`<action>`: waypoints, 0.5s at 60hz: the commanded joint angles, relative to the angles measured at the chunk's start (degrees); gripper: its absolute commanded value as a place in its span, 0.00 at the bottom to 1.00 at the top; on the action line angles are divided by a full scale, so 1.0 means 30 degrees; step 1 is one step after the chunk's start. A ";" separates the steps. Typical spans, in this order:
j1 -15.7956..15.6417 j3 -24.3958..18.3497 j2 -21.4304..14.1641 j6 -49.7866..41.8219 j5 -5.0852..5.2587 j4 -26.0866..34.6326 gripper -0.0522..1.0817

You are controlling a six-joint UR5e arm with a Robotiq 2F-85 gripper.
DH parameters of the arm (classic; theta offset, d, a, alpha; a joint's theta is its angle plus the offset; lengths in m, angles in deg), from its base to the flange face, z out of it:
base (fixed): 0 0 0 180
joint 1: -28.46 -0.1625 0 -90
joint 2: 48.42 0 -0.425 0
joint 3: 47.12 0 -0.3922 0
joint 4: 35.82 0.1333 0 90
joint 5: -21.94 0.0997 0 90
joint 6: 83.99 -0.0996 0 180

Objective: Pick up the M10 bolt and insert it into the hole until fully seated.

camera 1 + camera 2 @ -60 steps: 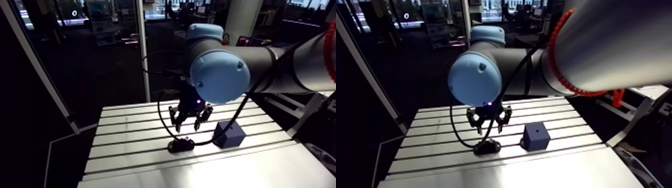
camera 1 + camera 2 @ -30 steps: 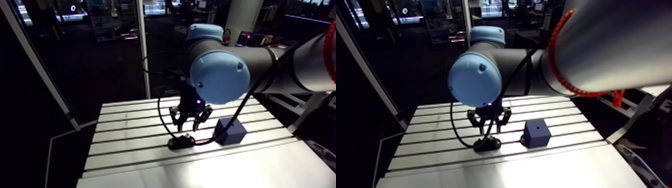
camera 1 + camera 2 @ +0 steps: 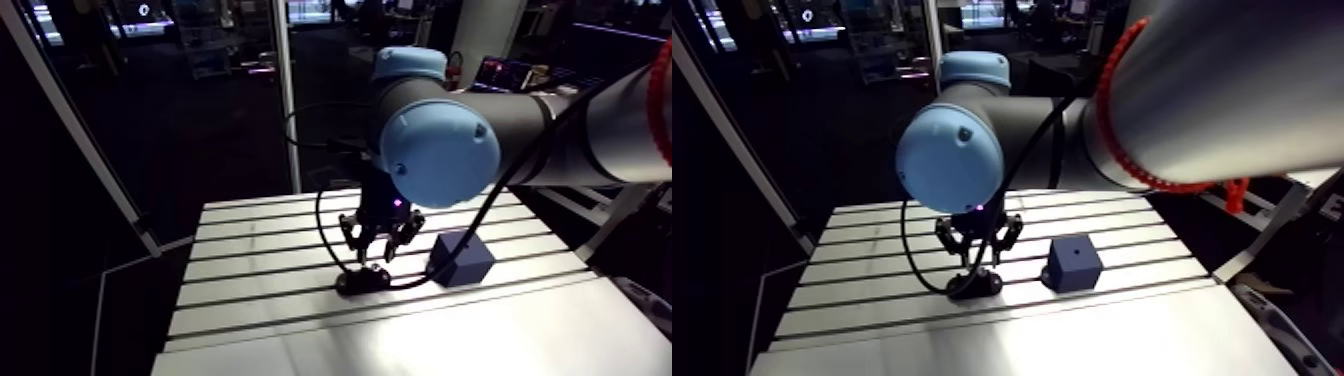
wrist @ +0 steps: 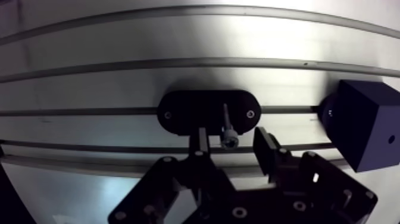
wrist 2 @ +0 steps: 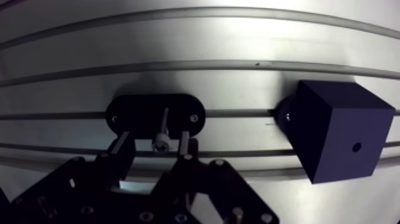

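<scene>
Hovering pincer (image 4: 231, 142) spread, straddling the M10 bolt (image 4: 226, 121) head; bolt stands upright in black oval holder (image 4: 184, 111) on bench (image 4: 178, 42), dark cube (image 5: 333, 128) with hole (image 5: 356, 146) beside.

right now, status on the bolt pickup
Gripper open, fingers either side of the bolt. Bolt in its holder, not gripped. Block off to the side, hole open.

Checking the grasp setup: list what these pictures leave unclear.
Arm view: the bolt is too small, under the gripper.
Wrist view: how deep the bolt sits in the holder.
Wrist view: the hole depth in the block, only a dark opening.
Wrist view, left eye: the block's far side, cut by the edge.
</scene>
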 commanded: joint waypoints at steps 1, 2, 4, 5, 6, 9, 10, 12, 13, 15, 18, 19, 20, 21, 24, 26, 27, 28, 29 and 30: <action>0.0000 -0.0030 0.0159 0.0035 -0.0024 -0.0001 0.49; 0.0000 -0.0030 0.0159 0.0035 -0.0024 -0.0001 0.49; 0.0000 -0.0030 0.0214 0.0014 -0.0024 -0.0026 0.49; 0.0000 -0.0055 0.0247 0.0010 -0.0024 -0.0005 0.49; 0.0000 -0.0059 0.0252 0.0035 -0.0024 -0.0027 0.49; 0.0000 -0.0060 0.0253 0.0014 -0.0024 -0.0005 0.49; 0.0000 -0.0060 0.0278 0.0010 -0.0024 -0.0027 0.49; 0.0000 -0.0060 0.0281 0.0010 -0.0024 -0.0005 0.49; 0.0000 -0.0060 0.0281 0.0010 -0.0024 -0.0005 0.49; -0.0025 -0.0060 0.0282 0.0010 -0.0049 -0.0002 0.49; -0.0030 -0.0060 0.0307 0.0010 -0.0050 -0.0001 0.49; -0.0030 -0.0060 0.0307 0.0010 -0.0050 -0.0001 0.49; -0.0030 -0.0060 0.0361 0.0010 -0.0053 -0.0001 0.49; -0.0030 -0.0060 0.0361 0.0010 -0.0053 -0.0001 0.49; -0.0030 -0.0060 0.0370 0.0010 -0.0054 -0.0005 0.49; -0.0030 -0.0060 0.0370 0.0010 -0.0054 -0.0027 0.49; -0.0030 -0.0035 0.0370 -0.0015 -0.0054 -0.0030 0.49; -0.0030 -0.0035 0.0370 -0.0015 -0.0054 -0.0030 0.49; -0.0030 -0.0031 0.0370 -0.0019 -0.0054 -0.0006 0.49; -0.0030 -0.0030 0.0395 -0.0019 -0.0054 -0.0002 0.49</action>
